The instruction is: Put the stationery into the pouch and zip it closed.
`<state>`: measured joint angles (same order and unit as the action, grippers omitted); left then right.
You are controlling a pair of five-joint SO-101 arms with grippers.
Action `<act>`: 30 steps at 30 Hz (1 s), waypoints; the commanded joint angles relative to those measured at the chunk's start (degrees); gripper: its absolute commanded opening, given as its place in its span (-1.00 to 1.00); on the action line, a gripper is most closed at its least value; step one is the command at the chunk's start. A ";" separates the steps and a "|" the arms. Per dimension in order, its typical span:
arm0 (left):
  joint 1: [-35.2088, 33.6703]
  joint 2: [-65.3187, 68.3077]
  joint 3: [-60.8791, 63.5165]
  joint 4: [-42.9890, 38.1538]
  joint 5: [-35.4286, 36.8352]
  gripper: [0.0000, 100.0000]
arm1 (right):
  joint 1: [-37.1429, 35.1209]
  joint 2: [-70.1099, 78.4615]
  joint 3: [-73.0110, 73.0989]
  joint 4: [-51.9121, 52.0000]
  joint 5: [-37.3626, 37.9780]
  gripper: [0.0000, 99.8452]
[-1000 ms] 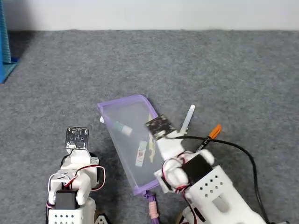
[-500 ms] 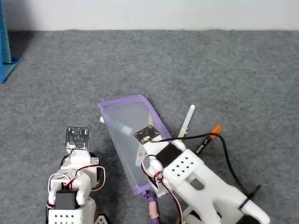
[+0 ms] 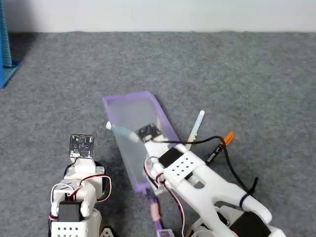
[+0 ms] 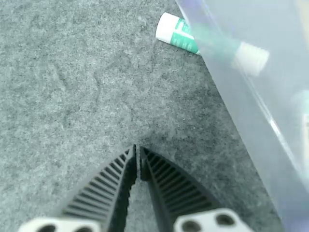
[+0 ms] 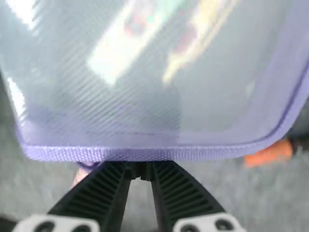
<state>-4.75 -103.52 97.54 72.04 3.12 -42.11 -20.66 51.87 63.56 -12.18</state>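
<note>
A clear pouch with purple trim (image 3: 133, 118) lies slanted mid-table, with small stationery pieces under it. A green-and-white tube (image 3: 121, 132) pokes out at its left side, and the same tube (image 4: 178, 34) lies just ahead of my left gripper (image 4: 137, 154), which rests shut and empty on the carpet. My right arm (image 3: 182, 170) leans over the pouch's near end. There my right gripper (image 5: 141, 173) is shut at the pouch's purple edge (image 5: 145, 153), apparently pinching it. A white pen (image 3: 196, 126) and an orange-capped black marker (image 3: 217, 148) lie right of the pouch.
A pink zip pull on a purple tab (image 3: 155, 212) trails from the pouch's near end. The left arm (image 3: 79, 187) sits at the front left. A blue object (image 3: 5, 44) stands at the far left edge, and a white wall runs along the back.
The right arm swung left over the pouch's near end. The pouch shifted away from the arms and slightly left, and its zip pull moved with it. The left arm stayed put.
</note>
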 commanded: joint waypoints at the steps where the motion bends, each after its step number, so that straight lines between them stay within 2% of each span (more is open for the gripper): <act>1: 0.26 -0.79 -1.10 0.18 -0.09 -0.97 | 3.30 -0.13 -3.34 -9.27 -0.44 -0.98; 4: 0.26 -0.79 -1.10 0.18 -0.09 -0.97 | 5.41 -0.13 -3.34 -13.58 -0.44 -0.98; 6: 0.26 -0.79 -1.10 0.18 -0.09 -0.97 | 5.49 -0.22 -3.34 -12.18 -0.44 -0.98; 16: 0.26 -0.79 -1.10 0.18 -0.09 -0.97 | -0.75 -0.22 -14.77 9.19 -0.62 -0.98; 22: 0.26 -0.79 -1.10 0.18 -0.09 -0.97 | -7.96 -0.13 -16.44 12.44 -1.85 -0.97; 24: 0.26 -0.79 -1.10 0.18 -0.09 -0.97 | -9.63 -0.13 -16.44 13.32 -5.01 -0.90; 30: 0.26 -0.79 -1.10 0.18 -0.09 -0.97 | -14.37 0.40 -14.33 16.04 -11.52 -0.49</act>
<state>-4.75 -103.52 97.54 72.04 3.12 -54.42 -20.13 38.68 78.86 -20.97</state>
